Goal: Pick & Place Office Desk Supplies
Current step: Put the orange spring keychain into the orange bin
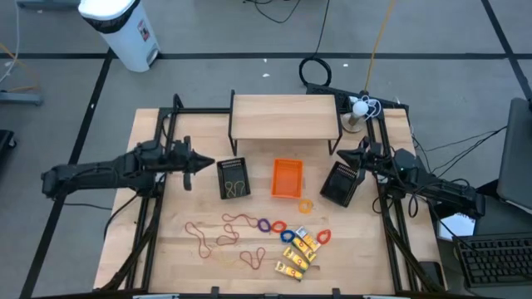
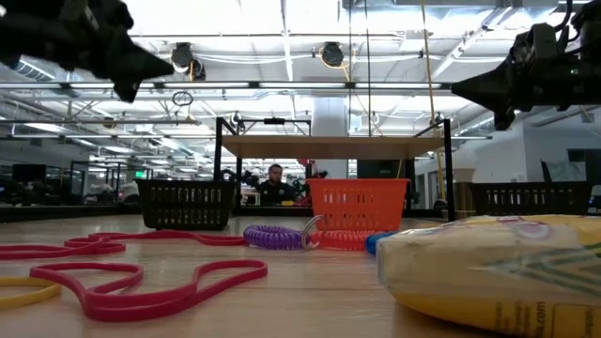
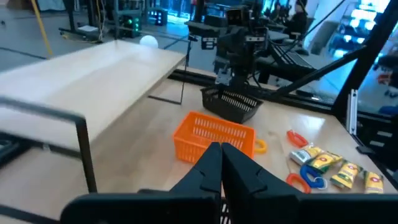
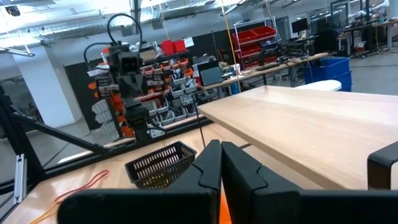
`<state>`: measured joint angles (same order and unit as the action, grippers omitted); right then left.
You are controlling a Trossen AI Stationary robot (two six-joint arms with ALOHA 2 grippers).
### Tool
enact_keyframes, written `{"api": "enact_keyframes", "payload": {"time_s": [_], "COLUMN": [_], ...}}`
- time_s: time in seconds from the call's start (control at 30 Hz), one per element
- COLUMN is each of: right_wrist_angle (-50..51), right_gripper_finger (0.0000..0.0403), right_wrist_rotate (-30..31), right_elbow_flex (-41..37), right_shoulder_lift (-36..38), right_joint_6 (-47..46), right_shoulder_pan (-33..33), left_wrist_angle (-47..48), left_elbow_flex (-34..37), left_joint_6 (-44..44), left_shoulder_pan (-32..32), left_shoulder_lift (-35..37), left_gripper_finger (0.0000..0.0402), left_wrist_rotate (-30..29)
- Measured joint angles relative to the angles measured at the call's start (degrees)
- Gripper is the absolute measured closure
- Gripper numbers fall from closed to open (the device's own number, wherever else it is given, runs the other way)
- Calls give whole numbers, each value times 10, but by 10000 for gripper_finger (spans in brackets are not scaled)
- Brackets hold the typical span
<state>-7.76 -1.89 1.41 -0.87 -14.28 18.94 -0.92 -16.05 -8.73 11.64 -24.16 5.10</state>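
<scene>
1. Nearest the front edge we've got the yellow packets [image 1: 301,252], clustered together, with the coloured rings [image 1: 287,231] just beyond them and an orange ring [image 1: 305,205] lying apart near the baskets
2. Red, brown and tan rubber bands [image 1: 226,232] sprawl loose across the front left of the tabletop [image 1: 166,241], nothing gathered yet apart from a band or two in the left black basket [image 1: 233,178]
3. Mid-table sit that basket, the orange basket [image 1: 287,178] and the right black basket [image 1: 342,183], which is tilted
4. Our left end effector [image 1: 206,163] hovers beside the left black basket, fingers pressed together and empty; our right end effector [image 1: 345,157] hangs over the tilted basket, likewise closed on nothing
5. We judge the pick hasn't begun: we should open wide, drop straight onto one item, and pinch bands flat against the wood so they don't slip
6. Farther back stands the wooden shelf [image 1: 284,115]; beyond it, a workshop with a person seated in the distance
</scene>
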Motion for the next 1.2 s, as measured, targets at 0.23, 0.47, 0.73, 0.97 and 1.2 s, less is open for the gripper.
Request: {"api": "enact_keyframes", "payload": {"time_s": [0.23,0.47,0.73,0.97,1.2], "right_wrist_angle": [8,8,12,12,-61], "right_gripper_finger": [403,403,403,403,395], "right_wrist_rotate": [1,1,1,-2,-91], "right_elbow_flex": [0,0,0,0,21], "right_shoulder_lift": [0,0,0,0,-1], "right_joint_6": [1,0,2,5,23], "right_shoulder_pan": [-5,-5,-5,-5,-7], "left_wrist_angle": [-112,-114,-137,-162,-172], "left_elbow_flex": [84,102,141,152,152], "left_joint_6": [2,3,18,-16,-22], "left_shoulder_pan": [0,0,0,0,0], "left_shoulder_lift": [14,14,13,13,13], "left_gripper_finger": [399,399,397,397,382], "left_wrist_rotate": [24,24,17,-6,-37]}}
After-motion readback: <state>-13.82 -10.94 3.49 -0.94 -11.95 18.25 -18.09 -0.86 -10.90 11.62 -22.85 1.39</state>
